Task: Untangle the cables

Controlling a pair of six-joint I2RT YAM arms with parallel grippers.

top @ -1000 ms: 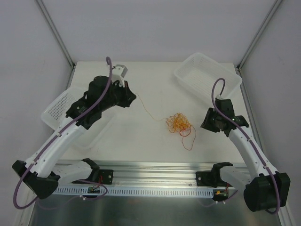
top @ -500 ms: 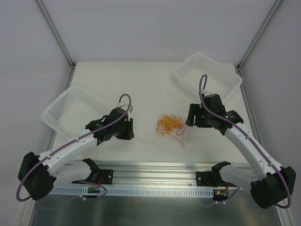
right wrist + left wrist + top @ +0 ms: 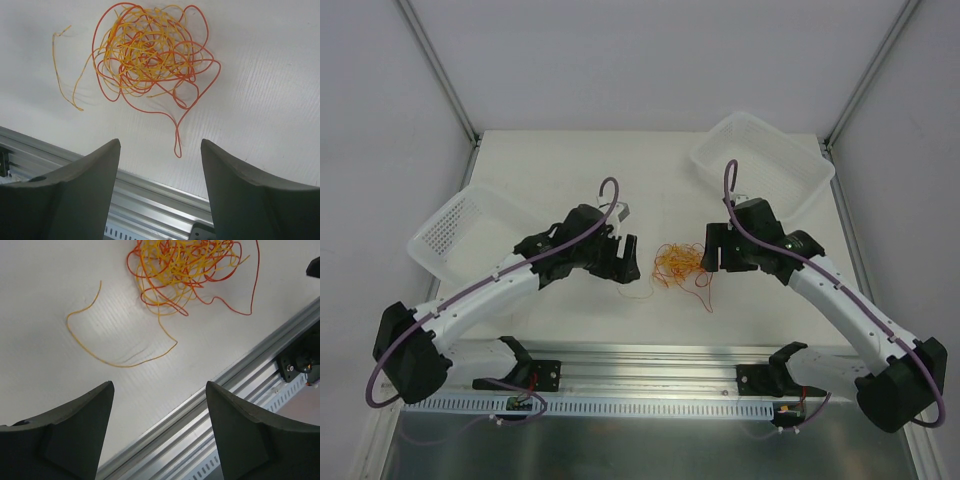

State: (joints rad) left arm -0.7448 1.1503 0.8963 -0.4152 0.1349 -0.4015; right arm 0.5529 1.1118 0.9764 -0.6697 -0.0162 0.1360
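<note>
The cables (image 3: 682,264) lie as one small tangle of thin yellow-orange and red-orange strands on the white table between the two arms. A loose yellow strand (image 3: 107,347) curls out of the tangle (image 3: 185,265) on its left. A red loop (image 3: 177,140) trails from the tangle (image 3: 150,50) toward the near rail. My left gripper (image 3: 625,262) hovers just left of the tangle, open and empty (image 3: 159,387). My right gripper (image 3: 712,250) hovers just right of it, also open and empty (image 3: 160,142).
A white perforated basket (image 3: 445,228) sits at the left under the left arm. Another white basket (image 3: 765,160) stands at the back right. An aluminium rail (image 3: 650,360) runs along the table's near edge.
The left arm swung from the back left to the tangle, and its jaws opened, leaving the yellow strand slack on the table. The right arm moved left to the tangle and opened. The tangle shifted slightly left.
</note>
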